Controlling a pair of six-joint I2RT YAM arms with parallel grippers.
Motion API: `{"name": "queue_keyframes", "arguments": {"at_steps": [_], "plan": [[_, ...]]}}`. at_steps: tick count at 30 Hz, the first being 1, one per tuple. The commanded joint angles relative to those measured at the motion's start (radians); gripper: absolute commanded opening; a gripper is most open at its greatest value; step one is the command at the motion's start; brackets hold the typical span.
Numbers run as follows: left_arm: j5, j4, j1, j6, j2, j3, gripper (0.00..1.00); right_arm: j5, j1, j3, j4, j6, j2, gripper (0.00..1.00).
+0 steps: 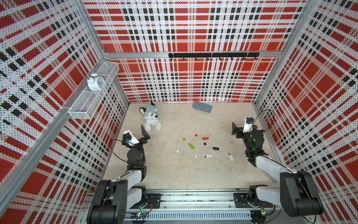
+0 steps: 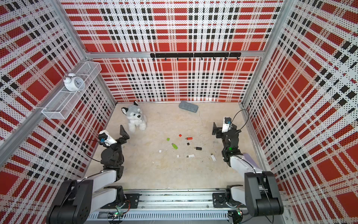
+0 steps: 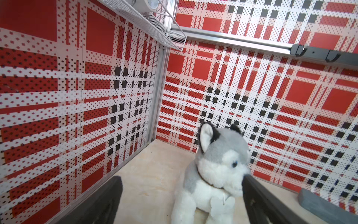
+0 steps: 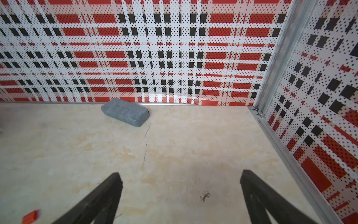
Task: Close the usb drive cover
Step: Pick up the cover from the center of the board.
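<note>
Five uncapped usb drives (image 1: 205,138) and loose caps (image 1: 184,139) strewn mid-desk (image 1: 174,172), between and well apart from left claw (image 1: 145,132) and right claw (image 1: 233,128), both spread wide, empty.

Red plaid perforated walls (image 1: 193,29), pale, perhaps marbled floor (image 1: 174,174), wire shelf (image 1: 83,108).

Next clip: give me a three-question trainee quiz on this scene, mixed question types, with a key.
1. True or false: the left pincer is gripping a drive.
2. What stands in the wire shelf? A) alarm clock B) mug C) book
3. What colour is the drive lying nearest the right arm?
Key: 1 false, it is open and empty; 2 A; 3 white, the white drive.
</note>
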Motion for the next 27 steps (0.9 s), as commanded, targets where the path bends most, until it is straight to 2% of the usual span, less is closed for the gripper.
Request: {"name": "queue_keyframes", "arguments": {"at_steps": [1,4,5,7,10,13,14,17,20,23,25,27], "plan": [[0.041,-0.32,0.009,-0.125,-0.083,0.108,0.98,-0.137,-0.007,0.11,-0.457,0.092,-0.047,1.0],[-0.001,-0.383,0.022,-0.317,-0.136,0.126,0.98,-0.192,-0.009,0.176,-0.579,0.184,-0.057,1.0],[0.031,-0.399,0.042,-0.381,-0.161,0.124,0.98,-0.24,-0.008,0.188,-0.606,0.182,-0.061,1.0],[0.187,-0.387,0.093,-0.453,-0.195,0.113,0.98,-0.335,-0.009,0.19,-0.605,0.196,-0.067,1.0],[0.448,-0.376,0.128,-0.471,-0.159,0.161,0.98,-0.513,-0.008,0.183,-0.588,0.199,-0.068,1.0],[0.653,-0.444,0.105,-0.468,-0.086,0.225,0.98,-0.613,-0.001,0.154,-0.528,0.231,-0.058,0.91],[0.665,-0.481,0.082,-0.45,-0.075,0.239,0.98,-0.628,0.008,0.152,-0.513,0.225,-0.051,0.87],[0.62,-0.621,-0.038,-0.341,-0.056,0.289,0.98,-0.526,0.076,0.216,-0.627,0.102,-0.03,0.77],[0.467,-0.81,-0.186,-0.213,-0.021,0.368,0.98,-0.363,0.192,0.289,-0.749,-0.053,0.0,0.76],[0.375,-0.915,-0.287,-0.173,0.024,0.42,0.98,-0.282,0.268,0.314,-0.786,-0.12,0.021,0.75],[0.353,-0.931,-0.321,-0.176,0.04,0.423,0.98,-0.243,0.3,0.312,-0.774,-0.132,0.026,0.75],[0.323,-0.933,-0.345,-0.191,0.045,0.416,0.98,-0.219,0.327,0.306,-0.758,-0.143,0.031,0.8]]}}
